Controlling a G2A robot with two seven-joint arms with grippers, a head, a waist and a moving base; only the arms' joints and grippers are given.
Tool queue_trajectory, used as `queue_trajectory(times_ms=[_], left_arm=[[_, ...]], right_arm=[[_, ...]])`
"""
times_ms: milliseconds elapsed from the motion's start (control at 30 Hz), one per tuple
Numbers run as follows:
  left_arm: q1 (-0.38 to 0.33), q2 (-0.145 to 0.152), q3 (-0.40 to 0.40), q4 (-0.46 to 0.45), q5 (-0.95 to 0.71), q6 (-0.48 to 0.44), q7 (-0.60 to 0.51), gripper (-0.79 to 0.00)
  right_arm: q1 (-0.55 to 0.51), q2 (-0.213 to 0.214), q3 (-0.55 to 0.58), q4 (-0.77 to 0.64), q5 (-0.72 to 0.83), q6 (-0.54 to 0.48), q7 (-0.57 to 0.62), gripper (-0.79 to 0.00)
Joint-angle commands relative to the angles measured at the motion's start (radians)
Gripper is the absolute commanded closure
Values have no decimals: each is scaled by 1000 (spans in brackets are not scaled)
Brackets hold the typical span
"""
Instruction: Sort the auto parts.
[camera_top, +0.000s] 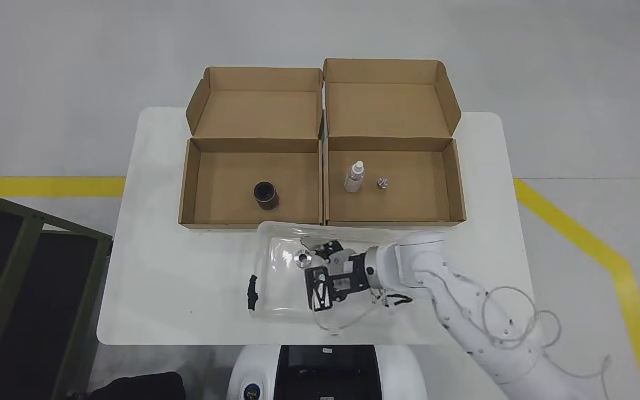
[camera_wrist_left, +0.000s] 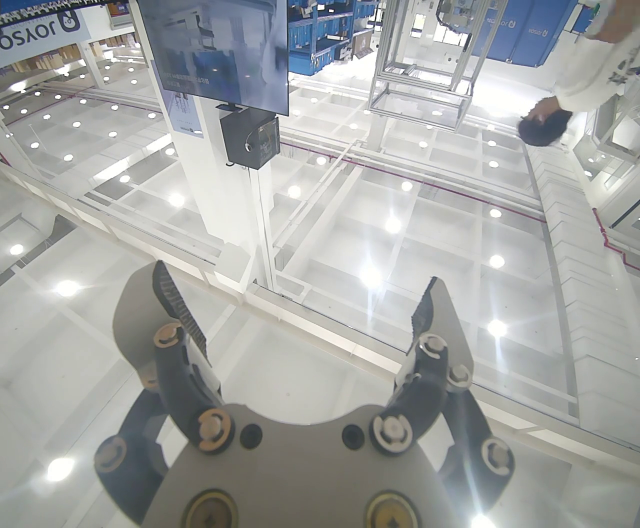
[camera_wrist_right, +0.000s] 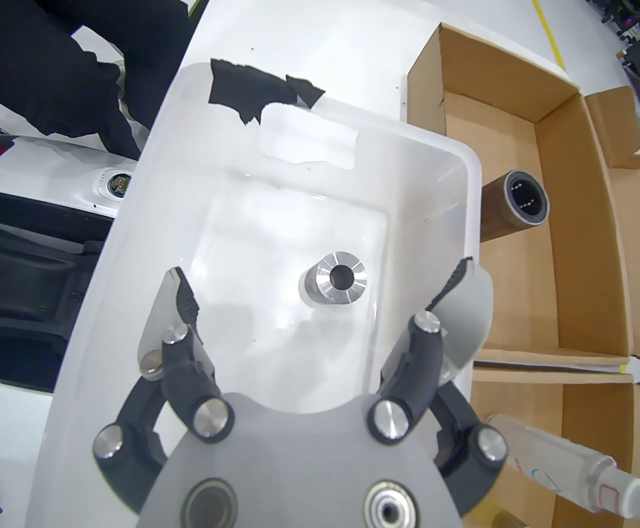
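A short silver metal bushing (camera_wrist_right: 336, 284) with a centre hole stands alone in the clear plastic bin (camera_wrist_right: 150, 210), also seen as the bushing (camera_top: 303, 261) in the bin (camera_top: 275, 300) at the table's front. My right gripper (camera_wrist_right: 322, 290) hangs open above the bin, its fingers either side of the bushing but higher; from above, the right gripper (camera_top: 325, 275) is over the bin's middle. A dark cylindrical sleeve (camera_top: 265, 193) lies in the left cardboard box (camera_top: 200, 190). The right box (camera_top: 440, 190) holds a small bottle (camera_top: 355, 176) and a small metal part (camera_top: 382, 183). My left gripper (camera_wrist_left: 300, 310) is open, pointing at the ceiling.
Both boxes stand side by side at the table's back with their lids folded away. Black tape (camera_wrist_right: 250, 92) is stuck on the bin's left wall. Bare white table (camera_top: 170, 290) lies left of the bin.
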Motion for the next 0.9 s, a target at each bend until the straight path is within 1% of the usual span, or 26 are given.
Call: queue_trajectory(times_ms=[0, 67, 233, 367, 400, 433, 667, 867], left_arm=[[0, 0, 0, 0, 0, 0, 0, -785], [0, 0, 0, 0, 0, 0, 0, -785], [0, 0, 0, 0, 0, 0, 0, -785], [0, 0, 0, 0, 0, 0, 0, -785], [0, 0, 0, 0, 0, 0, 0, -785], [0, 0, 0, 0, 0, 0, 0, -785], [0, 0, 0, 0, 0, 0, 0, -785], [0, 0, 0, 0, 0, 0, 0, -785]], right_arm=[[13, -4, -12, 32, 3, 5, -10, -727], [29, -8, -24, 59, 6, 14, -21, -736], [69, -21, -52, 120, 18, 42, -39, -711], [99, -32, -78, 167, 22, 61, -50, -610], [106, -35, -85, 180, 24, 65, -54, -536], [114, -38, -92, 192, 25, 66, -56, -511], [148, -54, -126, 251, 33, 74, -79, -471], [167, -63, -142, 295, 44, 79, -98, -391]])
